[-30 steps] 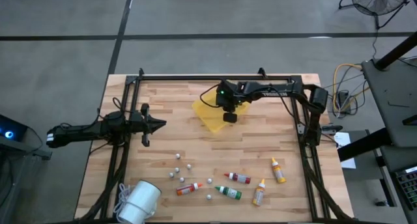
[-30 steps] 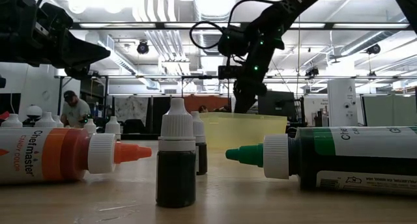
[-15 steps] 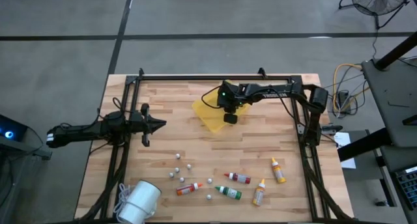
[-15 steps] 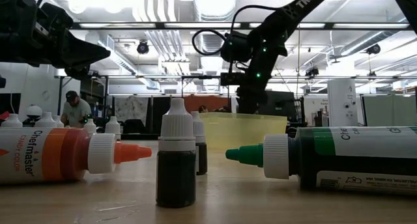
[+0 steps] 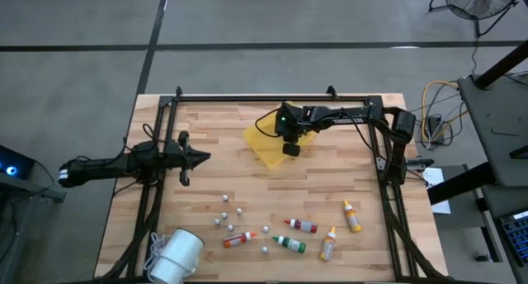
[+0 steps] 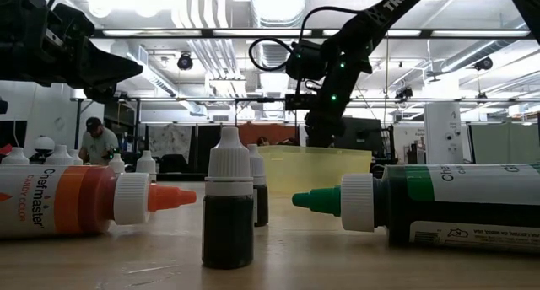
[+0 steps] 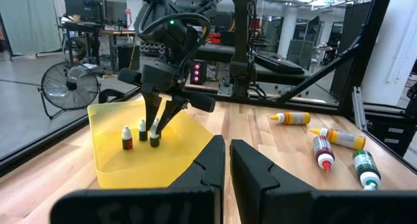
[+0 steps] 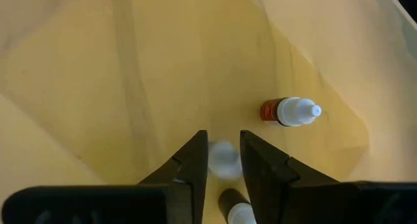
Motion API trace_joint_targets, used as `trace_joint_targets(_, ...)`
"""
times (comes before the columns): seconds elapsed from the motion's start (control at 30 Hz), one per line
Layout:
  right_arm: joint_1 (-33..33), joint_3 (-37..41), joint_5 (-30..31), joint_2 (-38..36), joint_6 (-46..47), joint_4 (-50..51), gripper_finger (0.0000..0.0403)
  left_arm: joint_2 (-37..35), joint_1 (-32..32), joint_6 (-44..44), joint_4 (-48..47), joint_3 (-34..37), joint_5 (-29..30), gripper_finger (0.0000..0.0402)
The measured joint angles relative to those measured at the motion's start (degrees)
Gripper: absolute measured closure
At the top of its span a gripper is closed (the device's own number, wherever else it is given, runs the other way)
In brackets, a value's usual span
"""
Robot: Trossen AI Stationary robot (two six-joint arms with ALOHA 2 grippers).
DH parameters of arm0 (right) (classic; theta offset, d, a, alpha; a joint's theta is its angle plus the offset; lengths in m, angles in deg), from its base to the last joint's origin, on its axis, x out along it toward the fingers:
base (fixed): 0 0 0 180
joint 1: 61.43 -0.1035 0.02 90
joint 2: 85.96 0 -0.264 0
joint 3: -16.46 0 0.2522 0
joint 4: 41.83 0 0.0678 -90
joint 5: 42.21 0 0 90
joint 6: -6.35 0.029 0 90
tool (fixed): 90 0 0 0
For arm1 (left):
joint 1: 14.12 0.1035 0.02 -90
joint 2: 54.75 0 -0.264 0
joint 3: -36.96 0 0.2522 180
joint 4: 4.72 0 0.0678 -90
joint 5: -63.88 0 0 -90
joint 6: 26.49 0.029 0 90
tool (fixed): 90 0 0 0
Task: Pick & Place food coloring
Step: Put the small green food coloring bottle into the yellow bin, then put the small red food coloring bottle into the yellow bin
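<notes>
My right jaws hang down inside the yellow tray, their tips either side of the white cap of a small bottle that stands upright on the tray floor. They are a little apart around that cap; I cannot tell whether they grip it or have just let go. Two more small bottles stand just beside it, so I judge the right way is to part the jaws fully, then lift straight up without swinging sideways into the neighbours. The left jaws are together and wait over the desk's left side. The larger food coloring bottles lie on the desk's near side, well apart from the tray, not yet fetched.
</notes>
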Motion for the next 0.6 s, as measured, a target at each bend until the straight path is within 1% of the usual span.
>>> trace_joint_targets(0.33,0.0,0.0,0.0,0.0,0.1,0.0,0.0297,0.0,0.0,0.0,0.0,0.0,0.0,0.0402)
trace_joint_targets(0.6,-0.2,-0.7,0.0,-0.3,1.4,0.3,0.0302,0.0,0.0,0.0,0.0,0.0,0.0,0.0402)
